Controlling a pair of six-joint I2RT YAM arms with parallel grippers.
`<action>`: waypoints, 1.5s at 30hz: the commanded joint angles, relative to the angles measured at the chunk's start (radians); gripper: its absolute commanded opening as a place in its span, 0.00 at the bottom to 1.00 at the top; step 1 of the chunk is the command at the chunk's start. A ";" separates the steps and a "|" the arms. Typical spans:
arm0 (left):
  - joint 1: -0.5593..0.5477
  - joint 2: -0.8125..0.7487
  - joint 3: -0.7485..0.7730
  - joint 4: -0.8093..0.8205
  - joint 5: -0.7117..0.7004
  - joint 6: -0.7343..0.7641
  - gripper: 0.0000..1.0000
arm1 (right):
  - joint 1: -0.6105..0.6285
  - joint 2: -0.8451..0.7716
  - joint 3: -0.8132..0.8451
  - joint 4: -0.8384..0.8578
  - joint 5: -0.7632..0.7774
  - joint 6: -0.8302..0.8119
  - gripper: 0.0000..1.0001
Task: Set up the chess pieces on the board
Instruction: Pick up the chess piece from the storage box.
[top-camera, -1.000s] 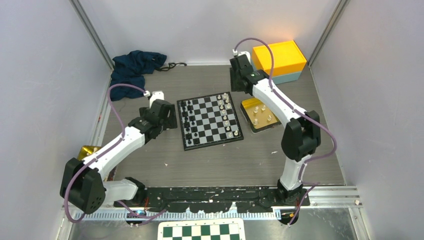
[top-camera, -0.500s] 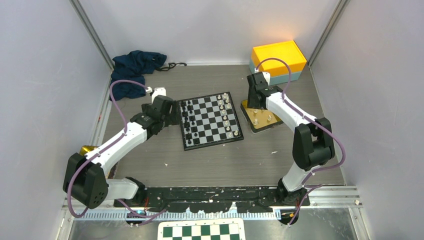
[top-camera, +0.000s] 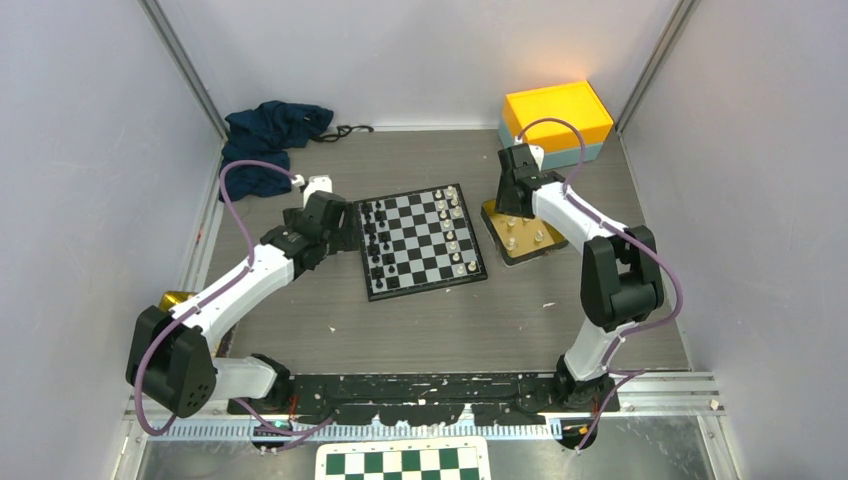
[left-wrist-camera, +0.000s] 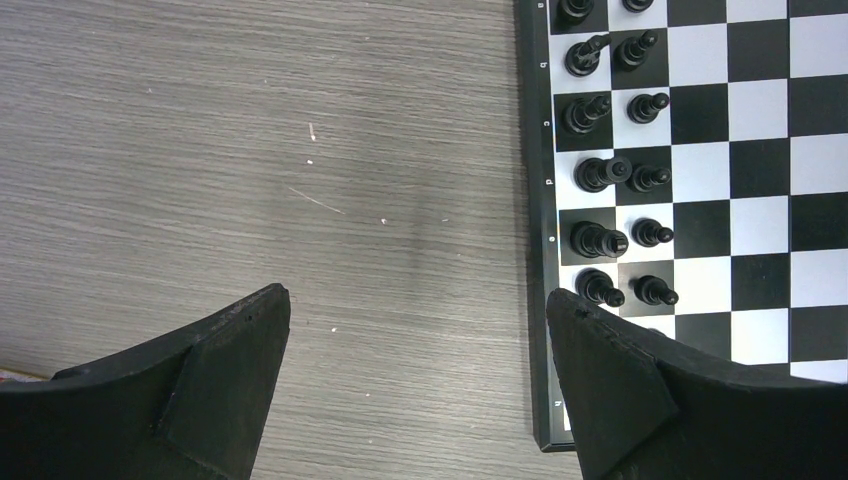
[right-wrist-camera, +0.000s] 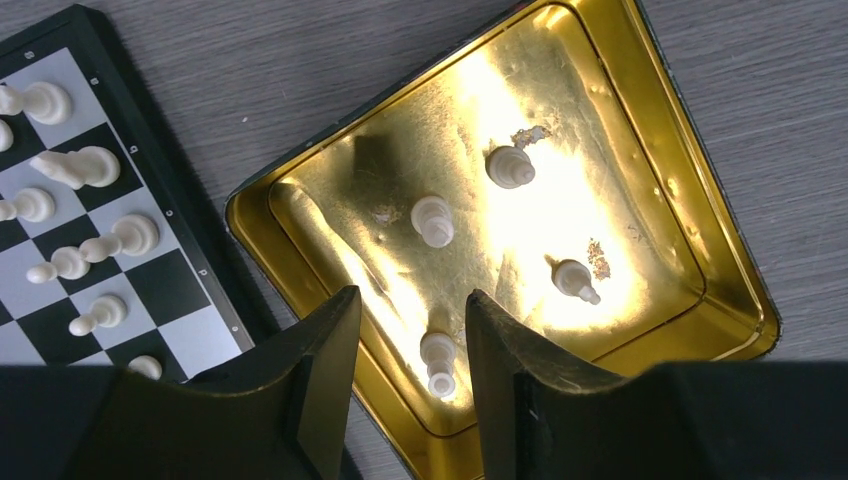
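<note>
From above, the board (top-camera: 421, 241) lay mid-table, turned slightly so its near-to-far sides slanted a little to the left as they ran away from the arms. The black pieces (top-camera: 375, 245) stood in two files along its left side and the white pieces (top-camera: 452, 232) in two files along its right, both lines running near to far. A gold tin (top-camera: 530, 256) sat just beside the board's right edge, with the right gripper (top-camera: 512, 205) over its far end; the left gripper (top-camera: 335, 225) hung just off the board's left edge. A yellow box (top-camera: 557, 115) and a blue cloth (top-camera: 270, 135) lay at the far corners. In the left wrist view the left gripper (left-wrist-camera: 418, 340) was spread wide and held nothing, one finger over bare table (left-wrist-camera: 250, 150), the other over the board's border, the black pieces upright in pairs beyond it. In the right wrist view the right gripper (right-wrist-camera: 410, 305) was released, its jaws straddling one upright white piece (right-wrist-camera: 438, 362) without touching it; three more white ones stood apart on the tin's floor, and the board's white files showed at the left
</note>
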 joint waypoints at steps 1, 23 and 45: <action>-0.004 -0.029 0.024 0.011 -0.009 -0.003 1.00 | -0.013 0.006 0.032 0.034 -0.001 0.024 0.48; -0.010 -0.041 0.001 0.029 -0.010 0.014 1.00 | -0.043 0.105 0.095 0.038 -0.014 0.023 0.43; -0.015 -0.033 -0.006 0.029 -0.019 0.019 1.00 | -0.057 0.144 0.097 0.039 -0.032 0.029 0.33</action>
